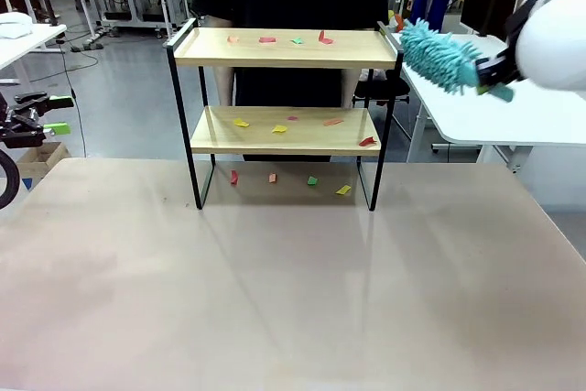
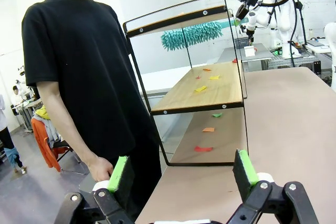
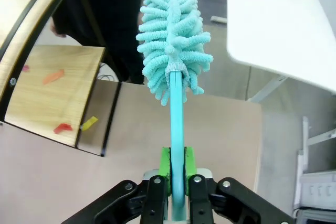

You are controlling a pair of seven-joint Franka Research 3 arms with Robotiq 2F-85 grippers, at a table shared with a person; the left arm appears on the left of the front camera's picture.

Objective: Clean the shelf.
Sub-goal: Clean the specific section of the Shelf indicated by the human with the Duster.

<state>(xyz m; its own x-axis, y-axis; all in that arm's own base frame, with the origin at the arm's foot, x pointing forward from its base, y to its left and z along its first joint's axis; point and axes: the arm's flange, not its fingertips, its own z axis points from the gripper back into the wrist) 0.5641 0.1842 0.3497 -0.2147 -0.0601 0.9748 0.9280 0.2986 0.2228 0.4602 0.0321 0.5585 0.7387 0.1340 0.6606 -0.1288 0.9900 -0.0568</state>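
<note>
Now, shelf [image 1: 275, 54]: upright at the far middle of the table [image 1: 275, 299]; I see paper scraps [image 1: 279, 129] on both boards and beneath.
Right claw [image 3: 177, 163]: pinching the handle of a teal duster [image 3: 173, 35], its head just beside the shelf's top right corner.
Left claw [image 2: 181, 166]: spread wide, holding nothing.

I inspect the left claw [image 2: 181, 170]: black links, round silver screws [image 2: 261, 184] at the joints behind the tips, and green pads [image 2: 118, 173] on the inner faces of both fingers. The right claw [image 3: 177, 162] has the same black links, with a row of silver screws just behind its green pads. Behind the right claw, the arm [image 1: 558, 43] is a smooth white rounded shell with a black cable [image 1: 526, 12] running along it. Beyond the left claw, the person [image 2: 79, 66] wears a black short-sleeved T-shirt.
</note>
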